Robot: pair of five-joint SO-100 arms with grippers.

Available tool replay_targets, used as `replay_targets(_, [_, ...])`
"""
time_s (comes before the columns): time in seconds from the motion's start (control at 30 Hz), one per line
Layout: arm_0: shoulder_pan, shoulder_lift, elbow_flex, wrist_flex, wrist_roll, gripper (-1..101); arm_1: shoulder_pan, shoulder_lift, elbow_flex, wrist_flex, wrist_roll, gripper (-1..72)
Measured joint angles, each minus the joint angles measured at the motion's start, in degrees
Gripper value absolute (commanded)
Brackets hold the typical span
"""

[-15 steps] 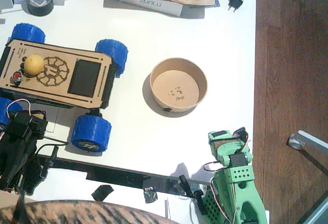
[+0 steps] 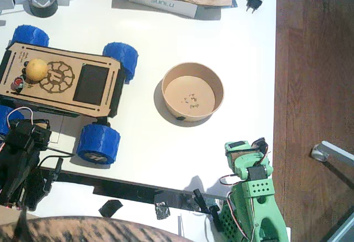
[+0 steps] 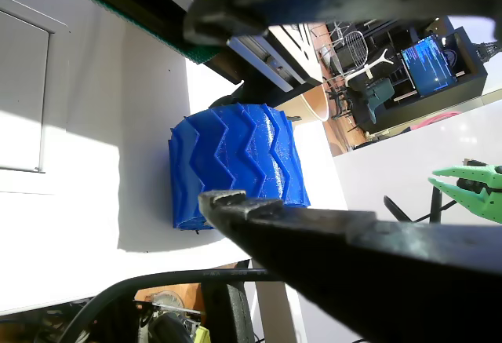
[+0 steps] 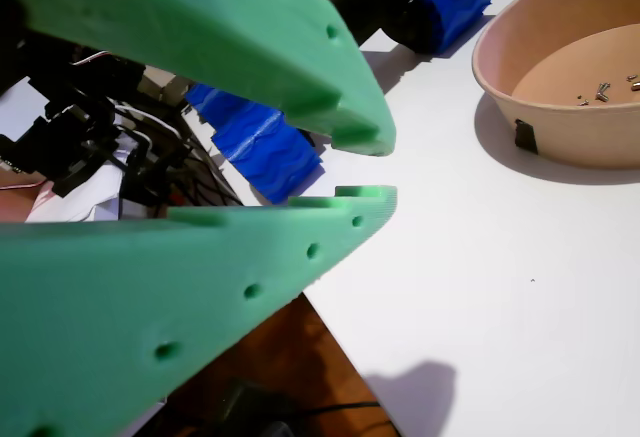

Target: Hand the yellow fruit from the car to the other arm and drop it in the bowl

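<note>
Fixed view shows the yellow fruit [image 2: 37,69] sitting on the car [image 2: 61,81] deck, left of the engraved emblem. The bowl [image 2: 192,91] stands right of the car, apart. Beyond the car, a box [image 2: 163,4] reads "SUNLU". Wrist views show the black left gripper [image 3: 235,115] parted around nothing and the green right gripper [image 4: 365,169] slightly parted, empty.

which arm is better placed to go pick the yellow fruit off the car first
The left arm. Its black tool sits beside the car, facing a blue wheel, and the yellow fruit lies on the deck just beyond. The green right tool is empty, nearer the bowl.
</note>
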Motion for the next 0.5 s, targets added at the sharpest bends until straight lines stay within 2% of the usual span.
replay_targets(0.17, [0.0,0.0,0.0,0.0,0.0,25,0.0,0.0,0.0,0.0,0.0,0.0])
replay_targets(0.27, [0.0,0.0,0.0,0.0,0.0,3,0.0,0.0,0.0,0.0,0.0,0.0])
replay_targets(0.3, [0.0,0.0,0.0,0.0,0.0,0,0.0,0.0,0.0,0.0,0.0,0.0])
replay_targets(0.5, [0.0,2.0,0.2,0.8,0.0,0,0.0,0.0,0.0,0.0,0.0,0.0])
